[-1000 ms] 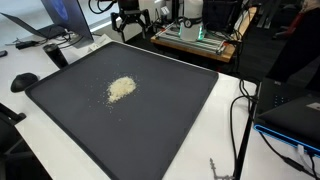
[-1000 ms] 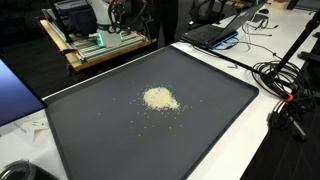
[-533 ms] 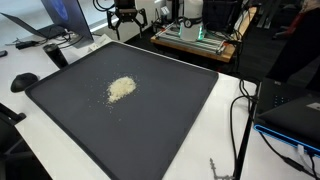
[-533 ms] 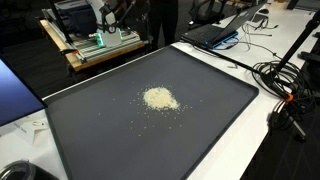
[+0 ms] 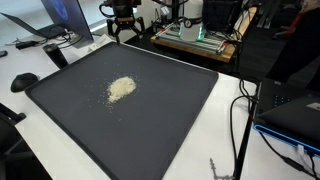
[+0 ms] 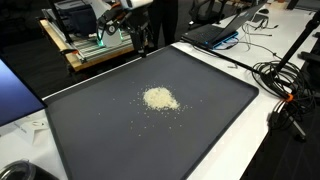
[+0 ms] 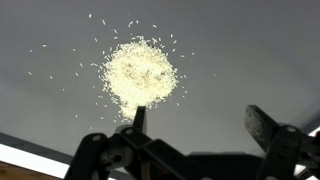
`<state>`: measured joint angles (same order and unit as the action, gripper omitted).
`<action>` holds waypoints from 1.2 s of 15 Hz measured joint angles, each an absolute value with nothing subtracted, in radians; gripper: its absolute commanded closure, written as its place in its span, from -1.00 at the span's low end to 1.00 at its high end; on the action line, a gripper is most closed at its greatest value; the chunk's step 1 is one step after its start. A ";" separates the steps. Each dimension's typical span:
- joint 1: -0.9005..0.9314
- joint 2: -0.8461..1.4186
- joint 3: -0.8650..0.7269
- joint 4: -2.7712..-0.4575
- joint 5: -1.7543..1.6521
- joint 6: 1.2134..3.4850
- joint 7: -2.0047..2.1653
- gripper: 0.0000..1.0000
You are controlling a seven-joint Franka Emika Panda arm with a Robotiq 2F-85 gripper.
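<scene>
Hanging with jaws apart beyond the pile of rice grains (image 5: pixel 121 88), the pincer (image 5: pixel 123 28) could plough in too low and scatter them over the mat (image 5: pixel 170 115).

In an exterior view the arm (image 5: pixel 118 7) above the hand (image 5: pixel 122 28) is cut off by the top edge, and the hand, though small and dark, shows its two fingers. In the wrist view the hand's body runs out at the bottom edge, and the dark mat (image 7: pixel 250 50) passes the top and right edges. The pile of pale grains (image 7: pixel 140 72) is clear enough in the wrist view to tell that the grains are rice.
</scene>
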<state>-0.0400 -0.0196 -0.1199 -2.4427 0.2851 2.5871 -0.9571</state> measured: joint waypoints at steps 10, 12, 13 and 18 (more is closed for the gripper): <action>-0.041 0.234 -0.086 -2.370 0.189 2.865 -0.651 -1.00; -0.042 0.281 -0.089 -2.348 0.105 2.880 -0.568 -1.00; -0.042 0.300 -0.091 -2.337 0.067 2.882 -0.530 -1.00; -0.044 0.369 -0.092 -2.281 -0.065 2.879 -0.406 -1.00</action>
